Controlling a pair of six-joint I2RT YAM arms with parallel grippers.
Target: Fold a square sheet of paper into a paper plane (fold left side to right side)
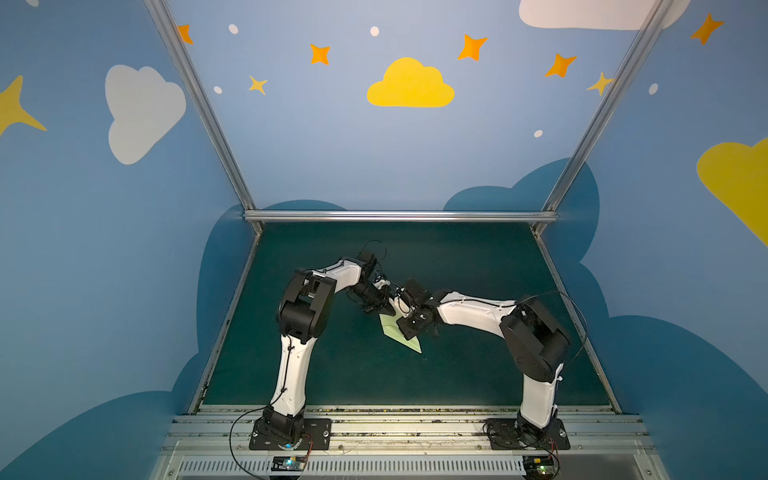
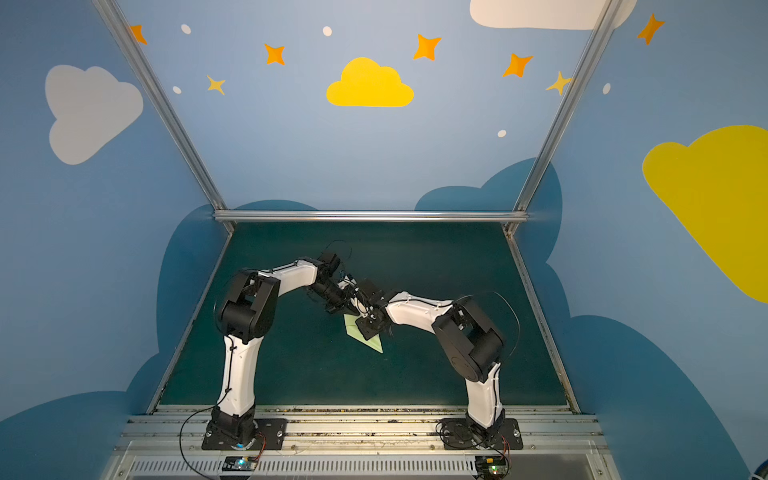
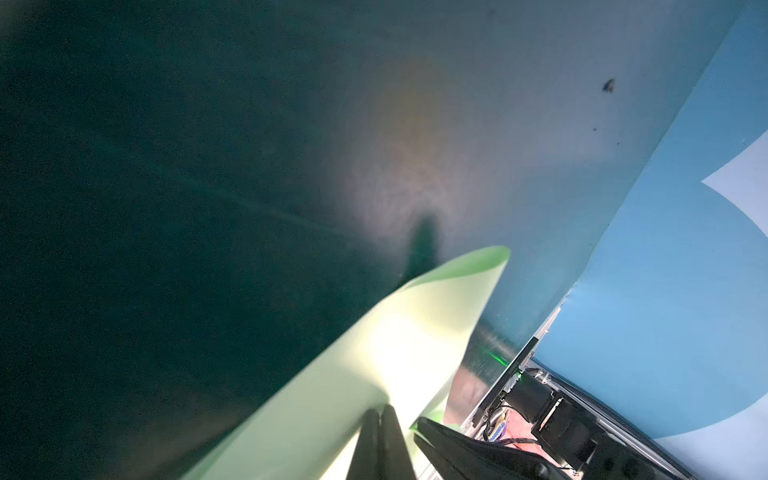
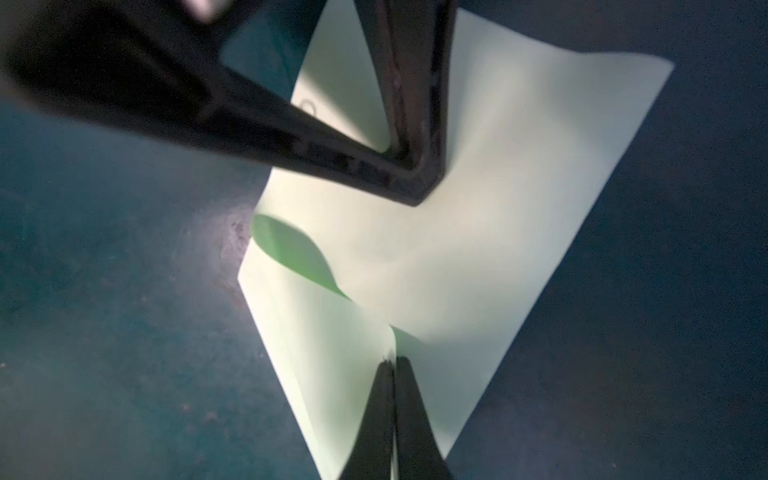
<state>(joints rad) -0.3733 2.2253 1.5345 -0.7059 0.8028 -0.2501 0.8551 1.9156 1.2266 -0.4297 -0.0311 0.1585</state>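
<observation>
The pale-green square sheet of paper [image 1: 390, 328] [image 2: 374, 344] lies folded over on itself in the middle of the dark green mat [image 1: 324, 374], and both grippers meet over its far end. In the right wrist view a flap of the paper [image 4: 478, 257] curls up, and my right gripper [image 4: 392, 360] is shut with the flap's edge pinched between its tips. My left gripper [image 3: 380, 409] is shut with nothing between its fingers. Its joined tips [image 4: 415, 189] rest on the paper's upper layer. In both top views the gripper bodies [image 1: 388, 309] [image 1: 405, 328] hide the far part of the paper.
Aluminium rails [image 1: 399, 216] edge the mat at the back and along both sides, with blue painted walls behind them. The arm bases stand on the front rail [image 1: 415, 432]. The two wrists are very close together above the paper.
</observation>
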